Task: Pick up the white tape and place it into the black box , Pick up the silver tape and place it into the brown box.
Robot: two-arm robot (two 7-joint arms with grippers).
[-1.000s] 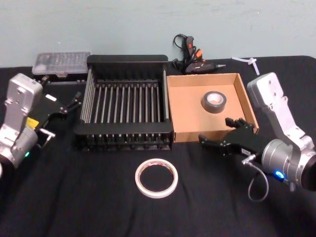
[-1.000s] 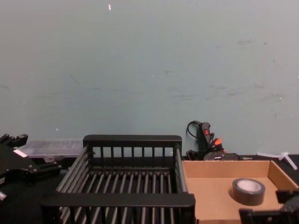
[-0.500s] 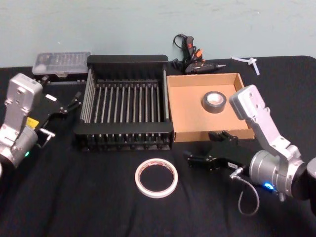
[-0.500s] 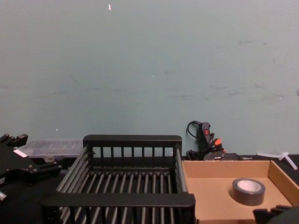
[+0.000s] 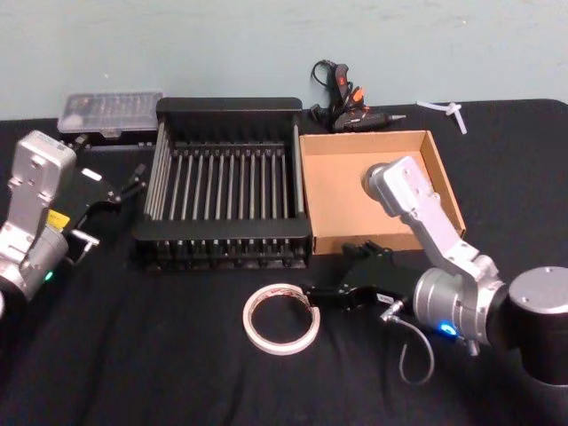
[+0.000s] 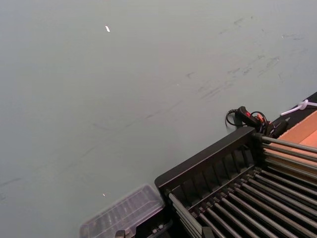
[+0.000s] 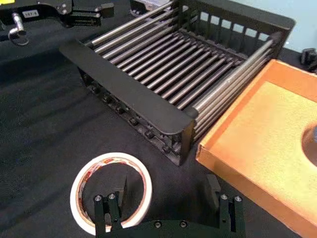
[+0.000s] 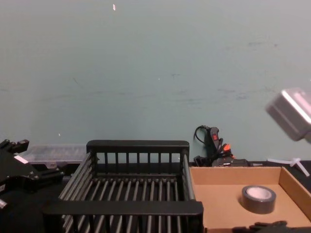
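The white tape [image 5: 281, 318] lies flat on the black cloth in front of the black box [image 5: 222, 235]. My right gripper [image 5: 330, 273] stands open just right of the tape and low over the cloth. In the right wrist view one of its fingers [image 7: 119, 191] hangs over the hole of the white tape [image 7: 81, 181], and the other is off to the side, toward the brown box [image 7: 257, 139]. The silver tape [image 8: 258, 199] lies inside the brown box [image 5: 333, 186], half hidden in the head view by my right arm. My left gripper [image 5: 133, 180] is parked open left of the black box.
A clear plastic case [image 5: 111, 111] sits left of the black box's back end. A glue gun with its cord [image 5: 342, 98] and a small white piece [image 5: 448, 111] lie behind the brown box. Black cloth covers the table.
My right gripper has swung left and toward the front, from the brown box's front right corner to the white tape. The left arm and both tapes have stayed put.
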